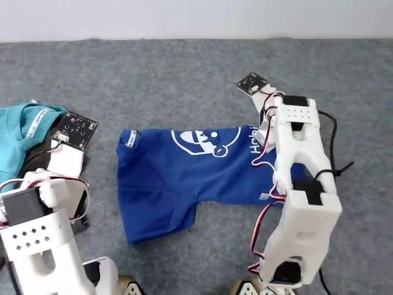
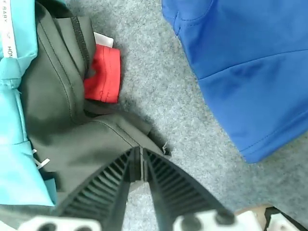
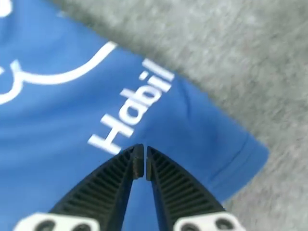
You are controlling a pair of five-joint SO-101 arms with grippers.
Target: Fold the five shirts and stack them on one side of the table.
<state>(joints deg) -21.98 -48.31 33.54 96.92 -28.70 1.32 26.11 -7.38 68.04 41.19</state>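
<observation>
A blue shirt [image 1: 184,178] with a white print lies folded in half lengthwise across the middle of the grey table, its collar label toward the left. My right gripper [image 3: 142,156] is shut, with its tips just over the printed part of the blue shirt [image 3: 57,125] near the bottom hem. The right arm [image 1: 301,178] stands over the shirt's right end. My left gripper [image 2: 142,159] is shut above a black garment [image 2: 57,120]. Beside that garment lie a red one [image 2: 103,72] and a teal shirt [image 2: 14,96]. The blue shirt's edge [image 2: 250,62] lies apart from that pile.
The pile with the teal shirt [image 1: 18,132] and black garment [image 1: 37,161] sits at the table's left edge, beside the left arm [image 1: 37,239]. Bare grey felt [image 1: 184,80] runs along the back and the far right.
</observation>
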